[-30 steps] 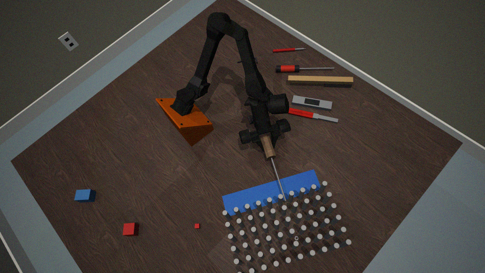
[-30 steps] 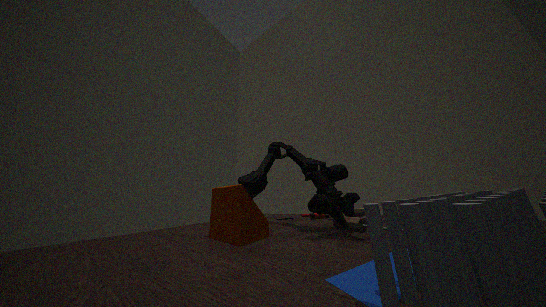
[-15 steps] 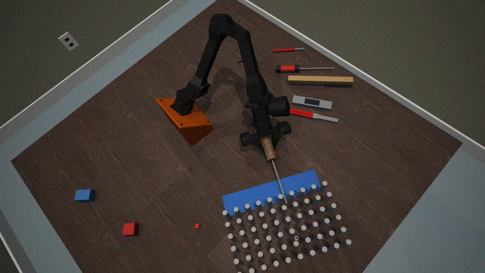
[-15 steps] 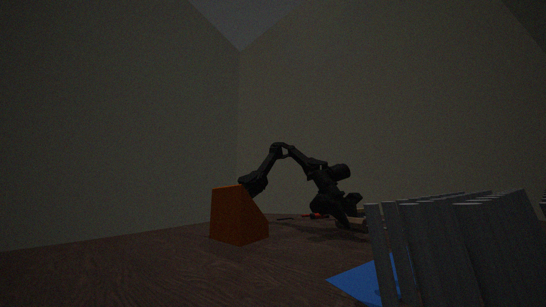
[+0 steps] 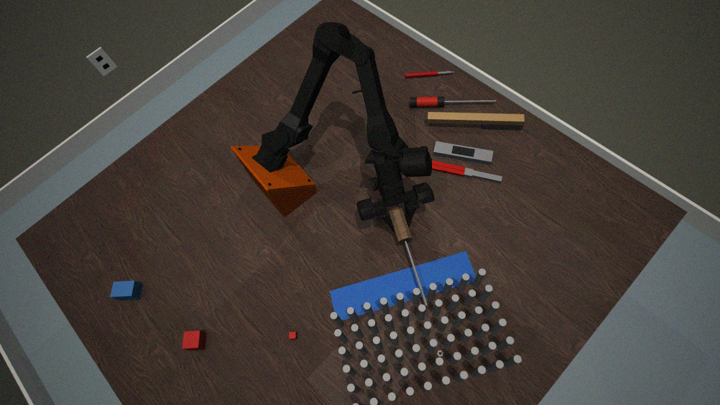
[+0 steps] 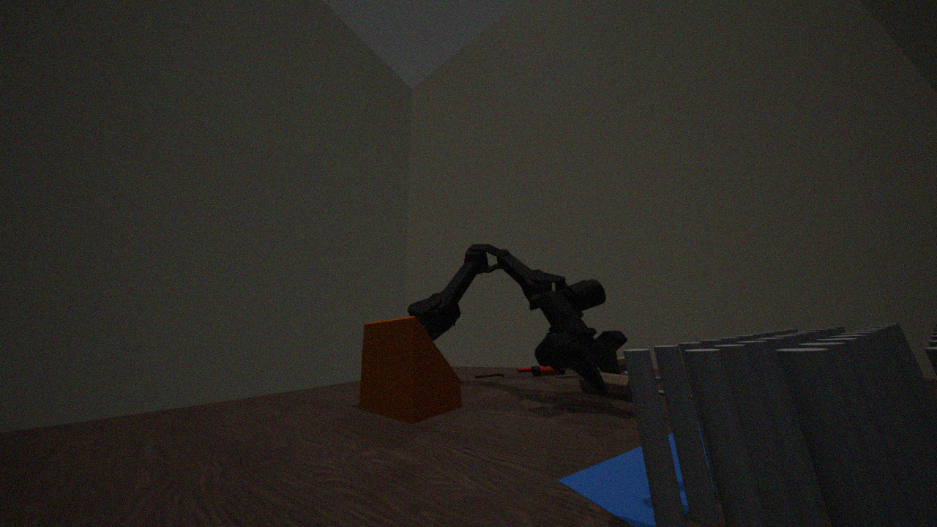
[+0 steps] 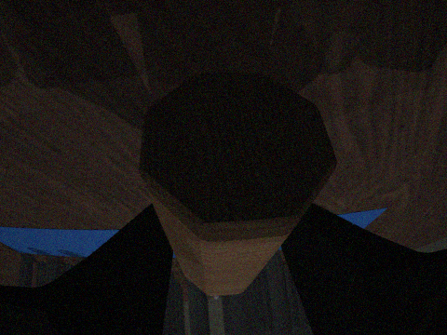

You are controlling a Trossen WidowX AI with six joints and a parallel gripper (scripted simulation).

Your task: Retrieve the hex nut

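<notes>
A small hex nut (image 5: pixel 439 351) lies deep in the field of standing grey spacers (image 5: pixel 482 271) (image 6: pixel 649 419), toward the back rows. The blue taped strip (image 5: pixel 362 298) (image 6: pixel 605 476) (image 7: pixel 28 237) lies along the front of the field. My gripper (image 5: pixel 398 217) (image 6: pixel 594 385) (image 7: pixel 223 205) is shut on the wooden handle of a thin-rod tool, in front of the strip. The tool's metal rod (image 5: pixel 413 265) crosses above the strip, and its end shows between two front-row spacers, near a second-row spacer. The exact shape and height of the rod's end cannot be told. The spacers in view stand upright.
Right of the arm lie a red pen-like tool (image 5: pixel 422 75), a red-and-black screwdriver (image 5: pixel 427 101), a wooden bar (image 5: pixel 475 117), a grey block (image 5: pixel 442 148) and a red-handled tool (image 5: pixel 449 167). At the left are a blue block (image 5: pixel 122 289), a red block (image 5: pixel 191 340) and a small red cube (image 5: pixel 292 335).
</notes>
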